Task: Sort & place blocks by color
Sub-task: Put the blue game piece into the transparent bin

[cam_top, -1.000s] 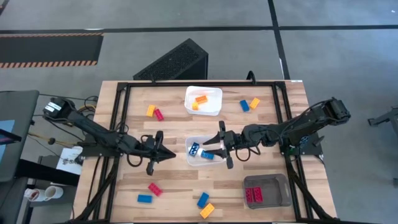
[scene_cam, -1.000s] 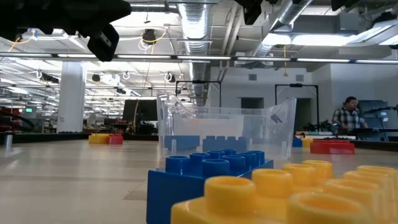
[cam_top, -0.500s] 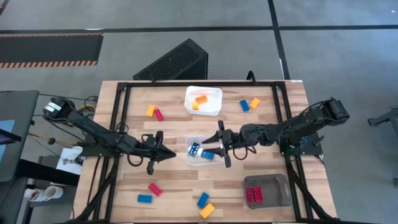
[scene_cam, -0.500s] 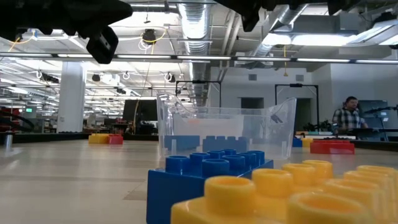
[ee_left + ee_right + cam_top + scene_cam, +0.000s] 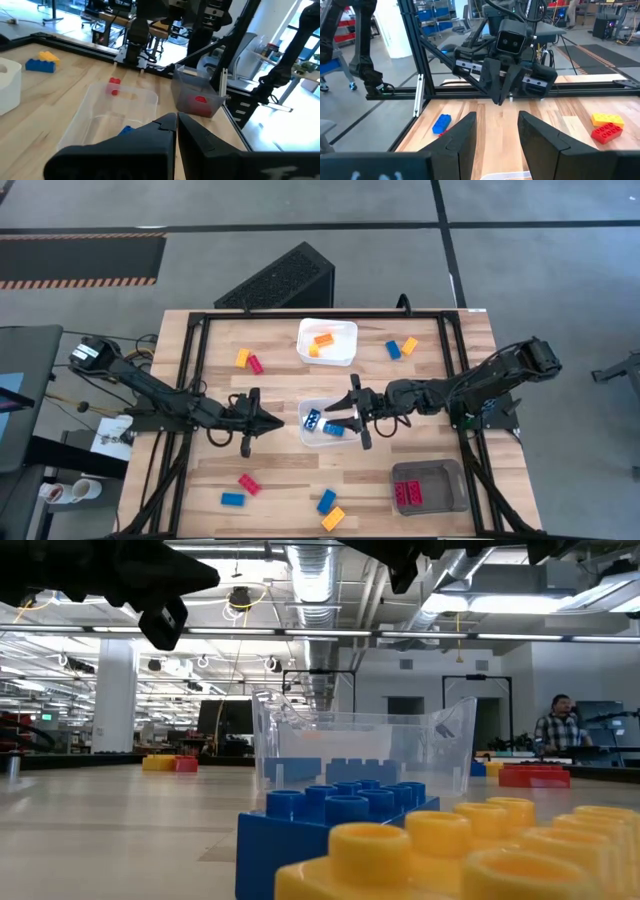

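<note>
The right end effector (image 5: 352, 412) hovers over the clear bin (image 5: 308, 436) at the table's (image 5: 280, 480) middle, its fingers (image 5: 462, 135) half apart with nothing between them; two blue blocks (image 5: 322, 424) lie in the bin. The left end effector (image 5: 252, 422) hangs just beside the bin, pinched shut and empty. The next pick, it seems, should lift clear of the bin's wall before swinging out, and the left should keep off to avoid a clash. Loose blocks (image 5: 247, 360) lie scattered around the bin; orange ones sit in the white bin (image 5: 345, 332) beyond it, red in the grey bin (image 5: 450, 480). In the low view, a blue and a yellow block (image 5: 480, 850) close to the camera hide much of the table.
</note>
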Motion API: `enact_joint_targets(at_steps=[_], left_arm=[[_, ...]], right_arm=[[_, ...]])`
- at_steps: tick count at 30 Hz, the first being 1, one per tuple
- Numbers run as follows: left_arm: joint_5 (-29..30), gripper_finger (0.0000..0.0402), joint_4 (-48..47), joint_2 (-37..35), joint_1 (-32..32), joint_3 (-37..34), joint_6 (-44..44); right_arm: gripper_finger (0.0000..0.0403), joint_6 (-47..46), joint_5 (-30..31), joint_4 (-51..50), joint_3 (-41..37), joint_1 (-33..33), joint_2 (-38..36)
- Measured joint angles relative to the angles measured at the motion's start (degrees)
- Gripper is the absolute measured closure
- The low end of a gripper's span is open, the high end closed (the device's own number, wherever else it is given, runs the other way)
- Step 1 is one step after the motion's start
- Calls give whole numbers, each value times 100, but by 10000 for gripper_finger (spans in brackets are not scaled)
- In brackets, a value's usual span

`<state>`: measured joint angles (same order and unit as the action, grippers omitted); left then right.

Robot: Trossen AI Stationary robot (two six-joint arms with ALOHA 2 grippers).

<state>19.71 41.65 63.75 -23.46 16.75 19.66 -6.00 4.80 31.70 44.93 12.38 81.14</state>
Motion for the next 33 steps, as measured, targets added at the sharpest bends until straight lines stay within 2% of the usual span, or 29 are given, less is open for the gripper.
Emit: enact_joint_targets(at_steps=[13, 33], left_arm=[[481, 401, -24, 0, 0, 0, 50], [466, 401, -16, 0, 0, 0, 116]], right_arm=[[237, -4, 0, -52, 0, 0, 0], [237, -7, 0, -97, 0, 0, -2]])
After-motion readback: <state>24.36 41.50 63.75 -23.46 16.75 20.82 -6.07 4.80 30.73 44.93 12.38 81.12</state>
